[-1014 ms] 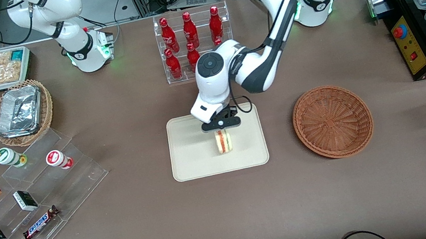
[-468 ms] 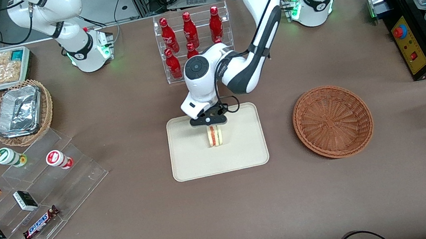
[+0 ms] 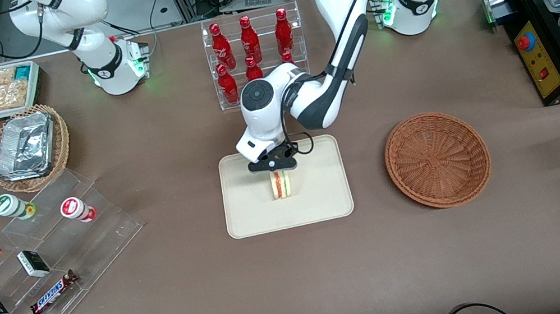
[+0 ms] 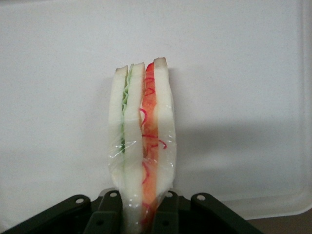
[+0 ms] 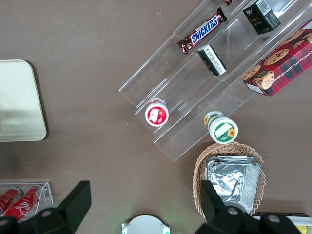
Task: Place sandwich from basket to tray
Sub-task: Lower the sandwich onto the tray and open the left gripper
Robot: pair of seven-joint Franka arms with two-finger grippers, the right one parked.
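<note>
Your working arm [image 3: 347, 15] is glossy white with dark grey joint bands, a round black cap at the wrist and a thin black cable. Its gripper [image 3: 275, 172] is black. The base glows green.

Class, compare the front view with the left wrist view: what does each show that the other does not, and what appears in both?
Only the front view shows the empty basket, the rack of red bottles and the arm above the gripper. Only the left wrist view shows the sandwich's clear wrap. Both show the gripper shut on the sandwich, held on edge over the tray.
</note>
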